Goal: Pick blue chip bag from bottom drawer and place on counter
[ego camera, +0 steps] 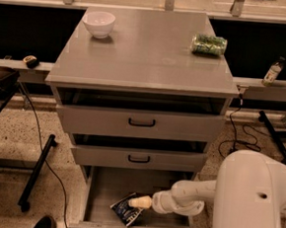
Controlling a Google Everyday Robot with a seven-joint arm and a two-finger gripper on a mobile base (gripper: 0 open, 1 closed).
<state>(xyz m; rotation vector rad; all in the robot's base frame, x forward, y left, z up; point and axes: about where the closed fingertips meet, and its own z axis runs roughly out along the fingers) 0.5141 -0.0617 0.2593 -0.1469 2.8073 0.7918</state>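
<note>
The bottom drawer (102,192) is pulled open below two shallower grey drawers. The blue chip bag (125,210) lies tilted on the drawer floor near its front middle. My gripper (139,202) reaches in from the right and its cream tip rests at the bag's upper right edge. The white arm (254,204) fills the lower right. The counter (146,47) is the cabinet's grey top.
A white bowl (98,23) stands at the counter's back left and a green-patterned can (209,44) at its back right. The top and middle drawers stand slightly open. A small bottle (273,72) sits on the ledge to the right. Cables and a black stand lie on the floor.
</note>
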